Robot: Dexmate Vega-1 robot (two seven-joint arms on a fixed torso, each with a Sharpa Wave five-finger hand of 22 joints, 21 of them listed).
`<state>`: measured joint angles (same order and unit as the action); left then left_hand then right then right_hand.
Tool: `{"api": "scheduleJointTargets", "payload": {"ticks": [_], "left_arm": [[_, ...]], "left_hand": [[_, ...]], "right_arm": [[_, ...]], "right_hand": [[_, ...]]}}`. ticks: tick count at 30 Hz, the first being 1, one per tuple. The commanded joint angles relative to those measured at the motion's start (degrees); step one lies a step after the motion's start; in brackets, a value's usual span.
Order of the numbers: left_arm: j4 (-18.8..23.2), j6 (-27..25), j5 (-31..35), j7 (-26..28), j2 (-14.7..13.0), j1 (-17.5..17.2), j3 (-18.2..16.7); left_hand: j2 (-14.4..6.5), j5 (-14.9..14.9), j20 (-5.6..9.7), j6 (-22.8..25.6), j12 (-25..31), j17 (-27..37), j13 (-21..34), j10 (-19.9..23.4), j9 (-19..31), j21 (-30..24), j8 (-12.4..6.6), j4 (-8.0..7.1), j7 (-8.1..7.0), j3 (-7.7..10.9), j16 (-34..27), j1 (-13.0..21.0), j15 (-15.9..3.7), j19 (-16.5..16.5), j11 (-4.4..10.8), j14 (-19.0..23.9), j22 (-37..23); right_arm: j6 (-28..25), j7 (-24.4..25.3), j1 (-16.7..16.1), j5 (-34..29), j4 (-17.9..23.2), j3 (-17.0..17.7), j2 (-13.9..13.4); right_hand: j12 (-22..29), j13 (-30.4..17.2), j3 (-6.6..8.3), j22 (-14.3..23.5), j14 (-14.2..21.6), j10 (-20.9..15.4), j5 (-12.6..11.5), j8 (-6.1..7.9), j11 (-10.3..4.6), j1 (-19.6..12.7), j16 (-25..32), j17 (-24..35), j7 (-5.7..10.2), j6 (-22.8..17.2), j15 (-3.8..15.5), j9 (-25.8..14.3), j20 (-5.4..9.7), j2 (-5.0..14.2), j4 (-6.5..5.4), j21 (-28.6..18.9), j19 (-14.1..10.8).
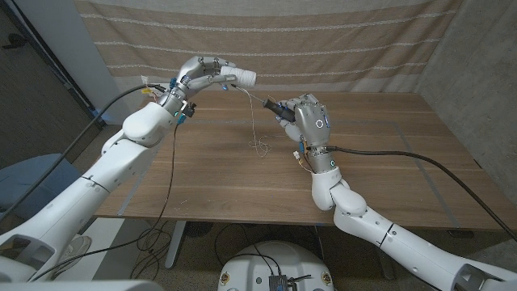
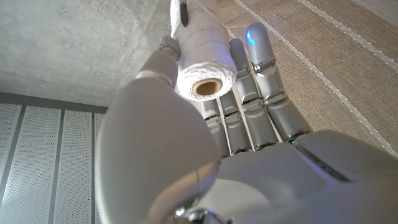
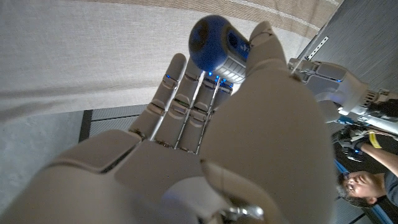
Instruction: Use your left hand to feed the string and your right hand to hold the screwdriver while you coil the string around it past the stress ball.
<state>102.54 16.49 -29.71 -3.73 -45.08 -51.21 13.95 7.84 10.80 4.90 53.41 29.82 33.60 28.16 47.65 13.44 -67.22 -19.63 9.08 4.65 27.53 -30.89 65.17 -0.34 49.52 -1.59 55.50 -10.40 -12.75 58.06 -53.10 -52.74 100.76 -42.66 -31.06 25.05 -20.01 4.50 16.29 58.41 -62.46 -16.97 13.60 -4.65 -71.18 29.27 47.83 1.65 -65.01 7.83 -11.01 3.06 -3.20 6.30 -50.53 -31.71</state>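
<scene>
My left hand (image 1: pixel 203 74) is raised over the table's far left side and grips a white spool of string (image 1: pixel 242 78) between thumb and fingers; in the left wrist view the spool (image 2: pixel 206 61) shows end-on against the fingers (image 2: pixel 261 93). A thin string (image 1: pixel 257 121) runs from the spool to the screwdriver (image 1: pixel 272 106), then hangs down to a small loose tangle (image 1: pixel 258 146) on the wooden table (image 1: pixel 388 162). My right hand (image 1: pixel 308 121) holds the screwdriver above the table's middle. Its blue handle end (image 3: pixel 214 42) sticks out past the fingers (image 3: pixel 186 106).
A striped beige curtain (image 1: pixel 323 40) hangs behind the table. In the right wrist view, a person (image 3: pixel 364 186) is at the picture's edge, near my left arm (image 3: pixel 336 78). Cables (image 1: pixel 420 158) trail from both arms across the table.
</scene>
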Motion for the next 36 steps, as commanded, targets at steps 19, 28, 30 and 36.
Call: {"api": "scheduleJointTargets", "payload": {"ticks": [19,28,30,36], "left_arm": [[1.88,1.34,1.41,0.15,-1.40,-2.47,-1.81],[3.49,-3.28,8.44,5.06,-3.30,-3.36,-1.09],[4.34,-4.91,12.12,6.85,-4.17,-3.46,-0.49],[5.84,-8.72,17.56,7.91,-6.17,-2.99,0.91]], "left_hand": [[-12.82,0.29,6.94,1.47,-0.32,0.52,5.03,2.43,0.55,-0.72,0.08,-0.25,1.24,0.77,0.68,12.71,-12.10,-1.59,1.84,8.95,0.05],[-12.84,0.28,6.93,1.45,-0.49,0.64,5.16,2.60,0.59,-0.87,0.20,-0.26,1.36,0.79,0.93,12.68,-12.06,-1.69,1.77,9.01,0.07],[-12.84,0.28,6.94,1.47,-0.52,0.66,5.15,2.69,0.61,-0.89,0.21,-0.25,1.41,0.79,0.96,12.69,-12.08,-1.72,1.68,9.07,0.08],[-12.83,0.28,6.93,1.53,-0.73,0.74,5.20,2.60,0.63,-1.00,0.26,-0.25,1.44,0.79,1.14,12.68,-11.88,-1.76,1.78,9.03,0.08]], "right_arm": [[13.53,1.86,-3.98,16.09,1.55,7.67,1.43],[19.34,1.37,-3.17,19.68,0.83,9.50,2.63],[19.53,1.32,-3.04,19.28,0.84,9.77,2.80],[17.66,1.36,-3.23,17.56,1.51,10.82,3.21]], "right_hand": [[-0.96,-0.14,-1.29,-0.71,2.22,-2.13,-1.46,0.05,-1.76,-8.06,-1.46,-0.05,5.35,-6.03,5.14,-0.62,8.78,7.82,0.15,-1.65,0.84],[-1.17,-0.23,-1.69,-0.93,2.62,-2.35,-1.72,-0.10,-1.74,-8.06,-1.72,-0.07,5.19,-6.01,5.09,-0.63,8.74,7.84,0.01,-2.11,0.81],[-1.16,-0.26,-1.76,-0.97,2.67,-2.47,-1.77,-0.14,-1.69,-8.10,-1.77,-0.07,5.18,-5.98,5.11,-0.63,8.74,7.81,0.02,-2.19,0.80],[-1.36,-0.29,-1.93,-1.09,2.83,-2.35,-1.90,-0.23,-1.69,-8.13,-1.92,-0.08,5.08,-5.91,5.08,-0.64,8.75,7.89,-0.06,-2.42,0.80]]}}
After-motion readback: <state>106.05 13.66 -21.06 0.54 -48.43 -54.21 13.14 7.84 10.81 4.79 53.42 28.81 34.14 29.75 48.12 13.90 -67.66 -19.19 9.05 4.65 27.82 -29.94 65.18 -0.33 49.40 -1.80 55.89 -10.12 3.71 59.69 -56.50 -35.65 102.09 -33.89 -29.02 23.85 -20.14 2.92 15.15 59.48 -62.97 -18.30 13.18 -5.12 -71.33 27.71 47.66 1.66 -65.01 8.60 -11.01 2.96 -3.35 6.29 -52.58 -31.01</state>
